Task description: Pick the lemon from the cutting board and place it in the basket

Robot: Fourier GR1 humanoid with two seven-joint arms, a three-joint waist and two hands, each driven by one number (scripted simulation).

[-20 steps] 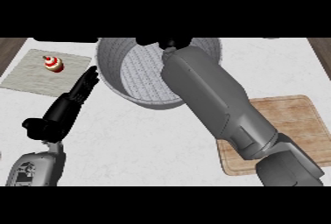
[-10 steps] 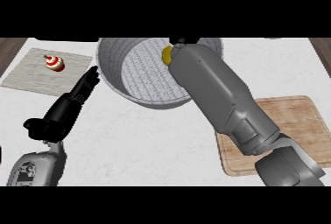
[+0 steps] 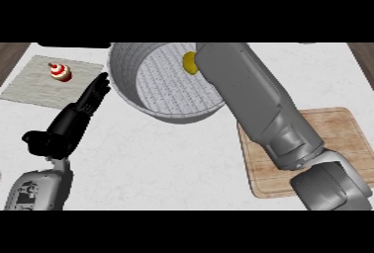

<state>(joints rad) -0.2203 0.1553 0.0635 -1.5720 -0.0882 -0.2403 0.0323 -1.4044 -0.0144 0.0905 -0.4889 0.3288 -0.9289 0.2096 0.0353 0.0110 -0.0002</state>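
Now further right than half a second ago: right forearm point(image 3: 256, 104), stretched from the cutting board point(image 3: 343, 143) across the near rim. Right hand hidden beyond the arm, grip impossible to tell. Lemon point(image 3: 189, 63) showing inside the basket, against the arm's left edge. Left hand point(image 3: 80, 111) resting open, fingers straight, just beside the basket's outer wall. Open counter point(image 3: 161, 158) between both arms.
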